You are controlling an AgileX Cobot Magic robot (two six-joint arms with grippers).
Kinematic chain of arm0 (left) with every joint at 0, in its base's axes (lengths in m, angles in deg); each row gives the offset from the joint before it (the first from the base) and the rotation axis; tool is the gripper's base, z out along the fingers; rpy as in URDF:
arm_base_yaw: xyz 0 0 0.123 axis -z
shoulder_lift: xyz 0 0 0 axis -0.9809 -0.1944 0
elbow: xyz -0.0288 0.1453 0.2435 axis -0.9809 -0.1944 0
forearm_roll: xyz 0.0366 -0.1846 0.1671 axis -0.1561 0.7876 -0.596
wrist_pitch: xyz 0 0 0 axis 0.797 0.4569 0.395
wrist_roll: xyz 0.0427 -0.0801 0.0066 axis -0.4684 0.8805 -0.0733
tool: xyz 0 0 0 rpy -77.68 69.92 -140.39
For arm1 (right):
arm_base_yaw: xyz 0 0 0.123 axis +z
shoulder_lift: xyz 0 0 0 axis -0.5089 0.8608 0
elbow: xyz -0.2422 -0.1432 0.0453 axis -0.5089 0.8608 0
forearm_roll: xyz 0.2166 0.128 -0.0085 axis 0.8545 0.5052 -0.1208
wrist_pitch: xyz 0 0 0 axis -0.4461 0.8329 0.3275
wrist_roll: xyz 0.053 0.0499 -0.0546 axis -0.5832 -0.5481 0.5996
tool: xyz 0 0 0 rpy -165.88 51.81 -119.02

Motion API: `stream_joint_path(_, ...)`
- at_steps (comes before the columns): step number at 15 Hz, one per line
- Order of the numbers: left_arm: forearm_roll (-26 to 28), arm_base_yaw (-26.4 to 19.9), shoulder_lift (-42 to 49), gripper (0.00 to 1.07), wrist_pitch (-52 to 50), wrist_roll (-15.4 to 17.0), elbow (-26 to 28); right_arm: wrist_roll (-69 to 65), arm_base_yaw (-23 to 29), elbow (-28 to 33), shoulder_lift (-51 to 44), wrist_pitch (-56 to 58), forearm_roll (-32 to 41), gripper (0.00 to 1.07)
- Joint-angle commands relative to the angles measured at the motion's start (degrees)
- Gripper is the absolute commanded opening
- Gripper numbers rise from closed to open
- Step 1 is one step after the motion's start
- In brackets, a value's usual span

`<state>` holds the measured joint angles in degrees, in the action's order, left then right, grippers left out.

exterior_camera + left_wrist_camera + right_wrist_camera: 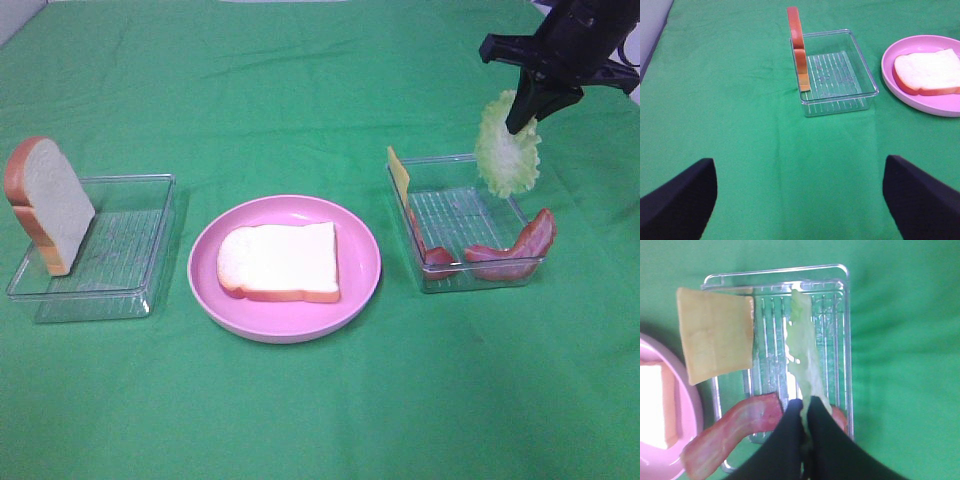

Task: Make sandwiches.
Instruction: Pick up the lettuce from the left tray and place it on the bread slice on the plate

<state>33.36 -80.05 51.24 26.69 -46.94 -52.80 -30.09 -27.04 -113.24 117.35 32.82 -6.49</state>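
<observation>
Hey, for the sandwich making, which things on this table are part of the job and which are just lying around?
Part of the job:
bread slice on the pink plate
second bread slice in the left tray
lettuce in the shut right gripper
cheese and bacon in the right tray

Just there:
green cloth

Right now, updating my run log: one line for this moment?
right gripper: shut on lettuce leaf above bacon tray | left gripper: open | pink plate: one bread slice
</observation>
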Motion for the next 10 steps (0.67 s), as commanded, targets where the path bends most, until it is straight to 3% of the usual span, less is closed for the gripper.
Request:
stream_joint_path(1, 0.2, 0.3, 0.7, 0.84, -0.9, 0.5, -0.2, 0.3, -0.1, -0.2, -2.4, 2.6, 2.8, 0.0)
stream_joint_path(5, 0.2, 0.3, 0.7, 0.84, -0.9, 0.5, -0.2, 4.5, 0.0, 0.6, -5.0, 2.1, 14.0, 0.0)
stream_joint_path(10, 0.2, 0.3, 0.7, 0.84, -0.9, 0.5, -0.2, 17.8, 0.1, 16.8, -12.7, -4.1, 36.7, 0.0)
